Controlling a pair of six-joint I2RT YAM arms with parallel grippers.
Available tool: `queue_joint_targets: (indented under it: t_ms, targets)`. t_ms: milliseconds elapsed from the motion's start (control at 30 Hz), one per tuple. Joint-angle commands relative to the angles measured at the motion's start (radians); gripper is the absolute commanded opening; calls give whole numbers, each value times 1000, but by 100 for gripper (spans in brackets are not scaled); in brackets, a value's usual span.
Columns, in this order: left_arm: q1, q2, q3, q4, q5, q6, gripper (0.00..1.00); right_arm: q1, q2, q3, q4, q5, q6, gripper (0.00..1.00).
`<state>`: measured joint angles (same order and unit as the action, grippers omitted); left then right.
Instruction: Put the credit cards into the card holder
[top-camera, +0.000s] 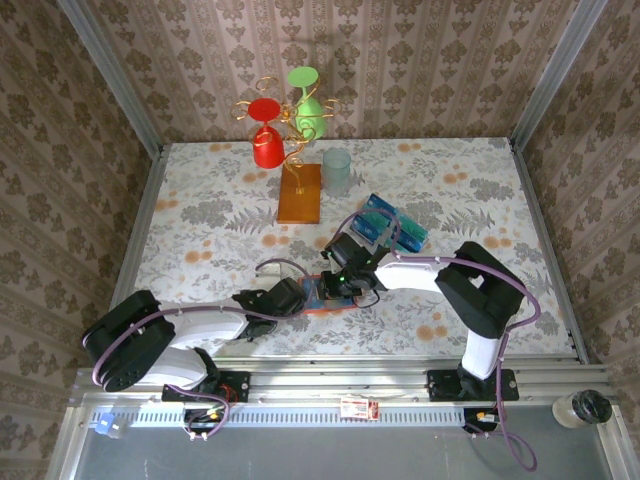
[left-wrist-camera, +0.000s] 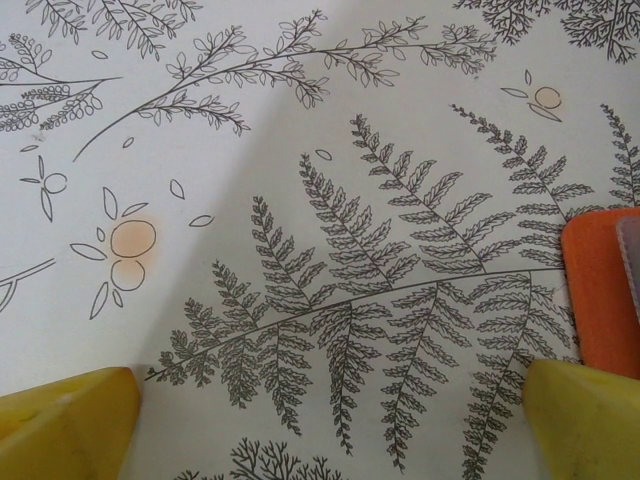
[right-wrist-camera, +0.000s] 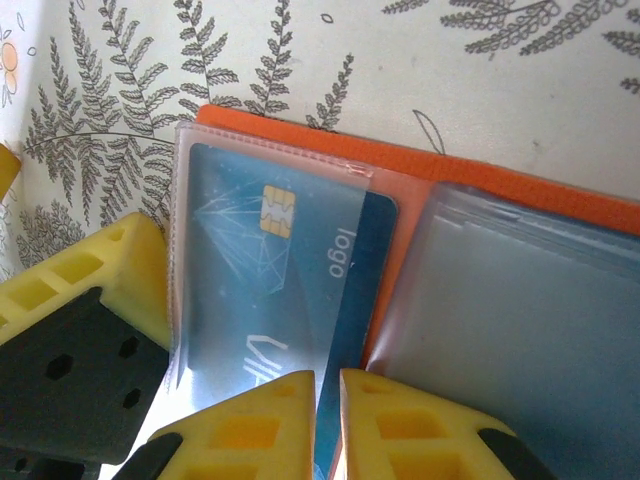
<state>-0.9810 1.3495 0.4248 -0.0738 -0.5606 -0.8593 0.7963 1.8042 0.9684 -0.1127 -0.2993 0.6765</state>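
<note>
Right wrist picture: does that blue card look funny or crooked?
A little. The blue card sits only partway in the clear pocket of the orange card holder, its near end pinched in the right gripper. Nothing looks bent or spilled.

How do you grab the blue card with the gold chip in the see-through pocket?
Pinch the blue plastic card with the gold chip by its thin near edge, from the near side, where the right end effector is shut on it. The rest lies flat under the clear plastic sleeve of the flat orange card holder, so that edge looks easiest to reach.
</note>
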Motion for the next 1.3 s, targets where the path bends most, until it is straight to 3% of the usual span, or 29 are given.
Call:
queue_joint_targets:
  t_ms: [0,533,967,1267]
  targets:
    - [4,8,-10,15,15,23,100,14,29,28,-5,-17,4,15]
    - [32,-56,-37,-34,5,2,100,9,-62,75,-155,112,-88,16]
    - [36,-44,-20,-29,13,17,100,11,-26,97,-163,125,-97,14]
    - [36,-38,-17,-21,16,21,100,12,10,79,-108,69,-68,13]
